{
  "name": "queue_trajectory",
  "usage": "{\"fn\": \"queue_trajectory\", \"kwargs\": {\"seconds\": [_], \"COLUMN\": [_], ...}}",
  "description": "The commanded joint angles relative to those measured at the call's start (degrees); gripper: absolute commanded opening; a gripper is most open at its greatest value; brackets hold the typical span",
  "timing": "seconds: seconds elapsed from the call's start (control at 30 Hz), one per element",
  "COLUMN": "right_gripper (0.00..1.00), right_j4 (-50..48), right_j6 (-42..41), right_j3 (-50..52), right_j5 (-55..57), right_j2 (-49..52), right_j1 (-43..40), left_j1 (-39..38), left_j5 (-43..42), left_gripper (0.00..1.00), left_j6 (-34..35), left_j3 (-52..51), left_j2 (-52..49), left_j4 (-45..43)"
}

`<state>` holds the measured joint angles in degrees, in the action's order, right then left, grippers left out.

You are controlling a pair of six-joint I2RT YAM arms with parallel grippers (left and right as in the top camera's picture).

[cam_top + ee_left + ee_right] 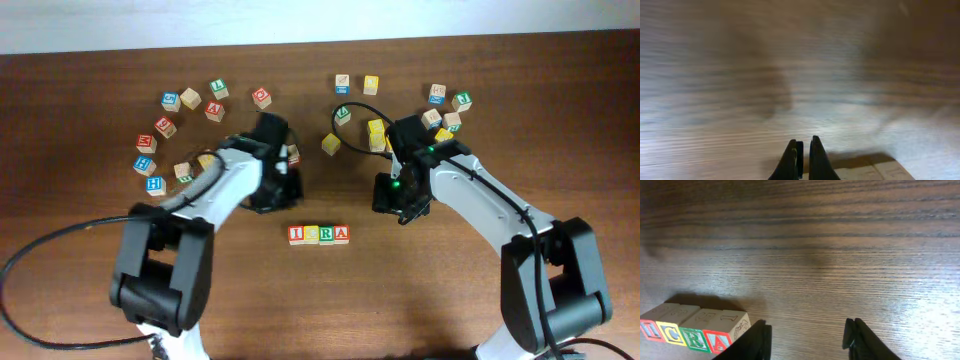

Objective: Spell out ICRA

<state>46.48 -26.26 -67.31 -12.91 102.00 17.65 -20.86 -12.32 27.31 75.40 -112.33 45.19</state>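
Observation:
A row of wooden letter blocks reading I, C, R, A (319, 235) lies on the dark table near the front centre. It also shows in the right wrist view (692, 330) at lower left. My right gripper (807, 337) is open and empty, just right of the A block, above bare table. In the overhead view it (397, 205) hangs right of and behind the row. My left gripper (803, 150) is shut and empty over bare wood. In the overhead view it (275, 195) sits left of and behind the row. A pale block edge (875, 170) shows at the left wrist view's bottom.
Several loose letter blocks lie in an arc at the back left (190, 98) and back right (437, 94). Yellow blocks (376, 128) sit by the right arm. Black cables trail off the left arm (60, 240) toward the front left.

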Motion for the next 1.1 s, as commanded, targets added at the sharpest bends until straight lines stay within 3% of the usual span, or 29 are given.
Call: {"fn": "queue_trajectory", "kwargs": {"seconds": [0.0,0.33,1.07], "right_gripper": [0.39,0.38,0.38], "right_j4": [0.0,0.0,0.0], "right_j6": [0.6,0.5,0.5], "right_j3": [0.7,2.3,2.4], "right_j5": [0.8,0.7,0.7], "right_j2": [0.7,0.7,0.7], "right_j1": [0.0,0.0,0.0], "left_j1": [-3.5,-9.0,-9.5], "left_j5": [4.6,4.4,2.5], "left_gripper": [0.00,0.00,0.00], "left_j6": [3.6,5.7,6.5], "left_j3": [0.7,0.7,0.7], "left_j2": [-0.4,-0.4,-0.4], "left_j4": [-1.0,-0.8,3.5]}}
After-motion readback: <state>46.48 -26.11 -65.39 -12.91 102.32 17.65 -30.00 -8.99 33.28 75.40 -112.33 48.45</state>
